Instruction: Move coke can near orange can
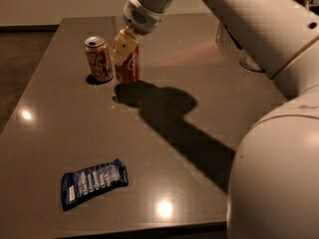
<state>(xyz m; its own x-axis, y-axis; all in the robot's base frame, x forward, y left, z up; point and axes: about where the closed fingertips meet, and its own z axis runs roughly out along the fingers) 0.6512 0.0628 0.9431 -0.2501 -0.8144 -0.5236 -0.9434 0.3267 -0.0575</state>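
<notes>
The coke can (128, 66), red with a white logo, stands upright on the grey table (164, 108), just right of the orange can (98, 59). The orange can is golden with dark swirly markings and a silver top, also upright. The two cans stand almost side by side with a narrow gap. My gripper (124, 46) reaches down from the upper right and is opening around the coke can's upper part. Its pale fingers (121, 50) cover the can's top.
A dark blue snack packet (93, 182) lies flat near the table's front left. A clear glass container (244, 54) stands at the back right, mostly hidden behind my arm (259, 29). The arm's shadow crosses the table's middle.
</notes>
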